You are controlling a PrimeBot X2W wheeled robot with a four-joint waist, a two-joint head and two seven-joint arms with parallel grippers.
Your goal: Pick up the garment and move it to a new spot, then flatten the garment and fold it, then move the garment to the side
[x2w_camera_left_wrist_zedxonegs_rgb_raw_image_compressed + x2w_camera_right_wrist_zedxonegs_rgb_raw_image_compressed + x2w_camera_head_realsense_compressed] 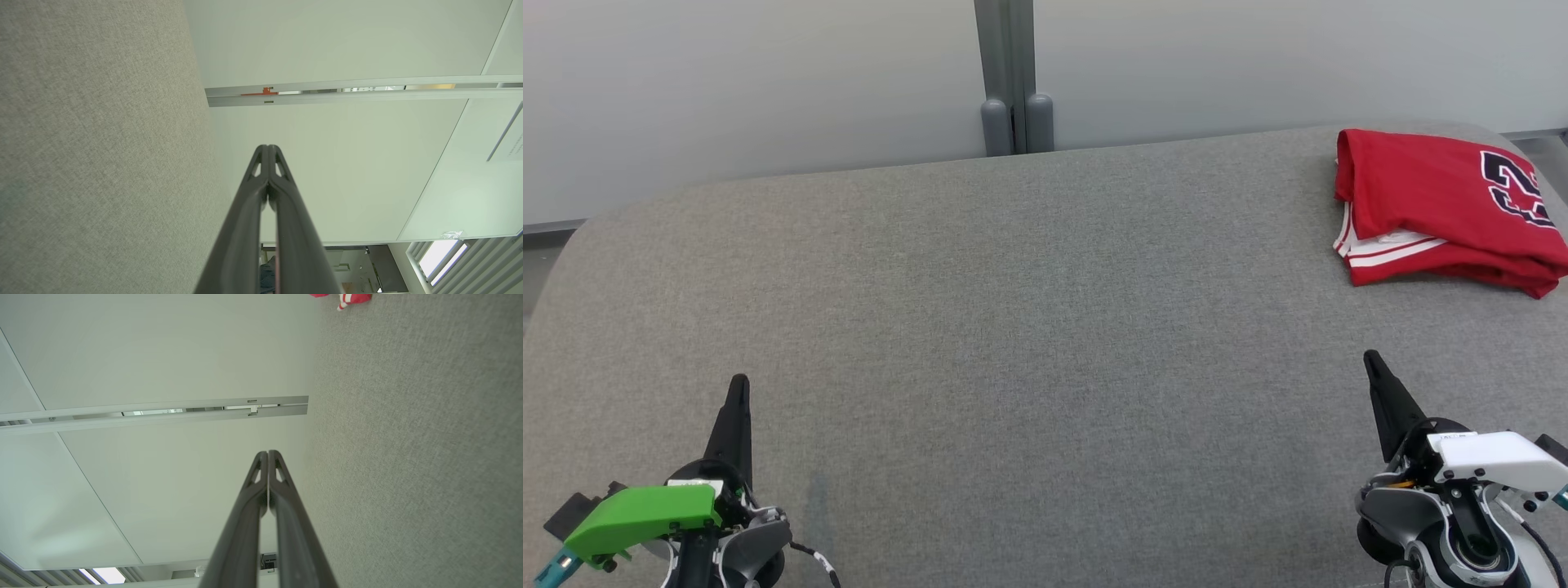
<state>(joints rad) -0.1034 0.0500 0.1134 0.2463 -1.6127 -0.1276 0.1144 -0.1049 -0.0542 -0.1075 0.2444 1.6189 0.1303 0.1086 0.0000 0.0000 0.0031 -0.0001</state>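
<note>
The garment (pixel 1437 200) is a red jersey with white and dark trim and a dark number, lying folded at the far right of the grey cushioned surface (pixel 1029 310); a corner of the garment (pixel 353 297) peeks in at the top of the right wrist view. My left gripper (pixel 739 384) rests at the lower left, shut and holding nothing; in its own view the left gripper (pixel 267 147) has its tips pressed together. My right gripper (pixel 1372 357) sits at the lower right, well short of the jersey, also shut and holding nothing, and the right gripper (pixel 267 452) shows its tips touching.
A pale wall with a grey vertical post (pixel 1013 77) runs behind the surface. The surface's rounded far edge curves down at the left corner (pixel 572 237). Between the two grippers stretches bare grey fabric.
</note>
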